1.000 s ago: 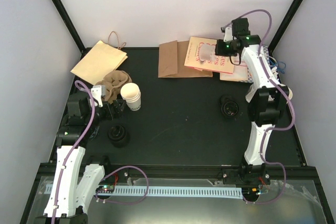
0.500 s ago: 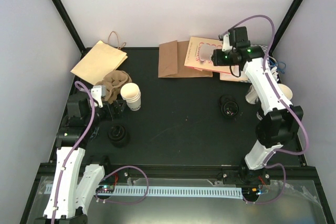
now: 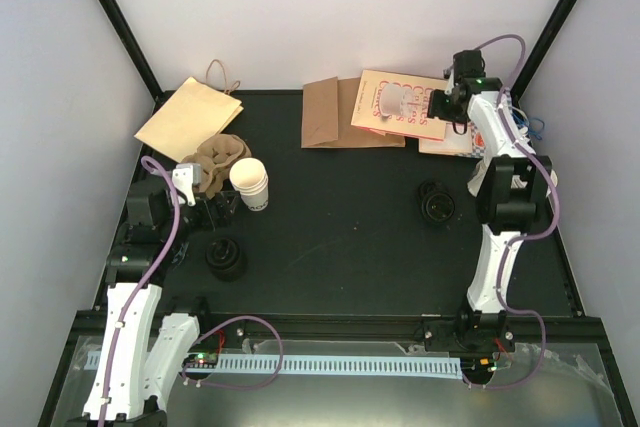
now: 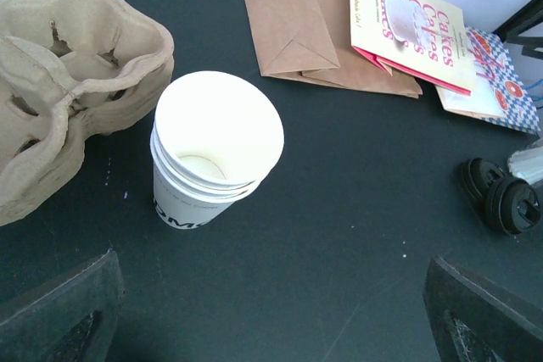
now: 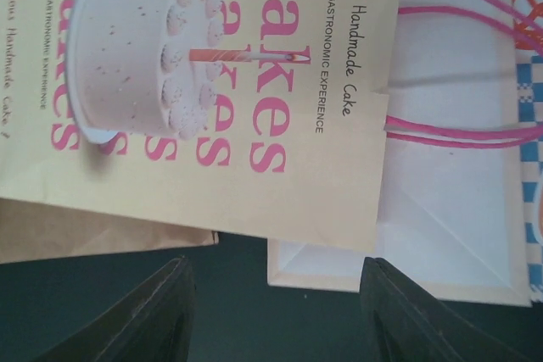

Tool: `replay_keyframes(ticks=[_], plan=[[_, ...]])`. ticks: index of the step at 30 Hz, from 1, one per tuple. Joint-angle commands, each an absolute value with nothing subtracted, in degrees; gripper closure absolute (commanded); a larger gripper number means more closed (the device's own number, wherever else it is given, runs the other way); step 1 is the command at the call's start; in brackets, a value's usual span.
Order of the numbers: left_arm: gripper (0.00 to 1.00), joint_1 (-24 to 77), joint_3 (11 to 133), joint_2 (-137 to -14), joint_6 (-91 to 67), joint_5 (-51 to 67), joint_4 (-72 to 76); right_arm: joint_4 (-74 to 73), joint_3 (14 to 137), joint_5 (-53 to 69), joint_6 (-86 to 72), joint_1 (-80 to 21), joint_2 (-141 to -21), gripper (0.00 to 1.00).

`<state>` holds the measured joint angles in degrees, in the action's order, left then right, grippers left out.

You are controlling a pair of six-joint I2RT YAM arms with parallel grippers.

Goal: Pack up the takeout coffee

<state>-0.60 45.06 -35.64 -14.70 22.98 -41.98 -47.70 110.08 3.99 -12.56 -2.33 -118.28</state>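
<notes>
Along the far edge of the tabletop, lower your parted, empty right gripper squarely onto the cake bag; your left gripper gapes empty near the cup.

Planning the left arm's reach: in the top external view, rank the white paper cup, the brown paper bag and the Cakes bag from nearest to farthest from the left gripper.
1. White paper cup: just right of the left gripper.
2. Brown paper bag: lying flat at the far middle.
3. Cakes bag: farther right, at the far side.
</notes>
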Motion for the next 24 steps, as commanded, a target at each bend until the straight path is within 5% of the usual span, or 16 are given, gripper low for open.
replay_keyframes(ticks=[1, 24], plan=[[0.01, -0.10, 45.39, -35.51, -13.79, 23.00, -41.34, -45.55, 114.49, 6.85, -13.87, -1.40, -122.48, 0.44], [0.01, -0.07, 45.58, -36.83, -13.75, 22.39, -41.79, -45.78, 122.82, 11.40, -16.05, 3.28, -135.51, 0.36]])
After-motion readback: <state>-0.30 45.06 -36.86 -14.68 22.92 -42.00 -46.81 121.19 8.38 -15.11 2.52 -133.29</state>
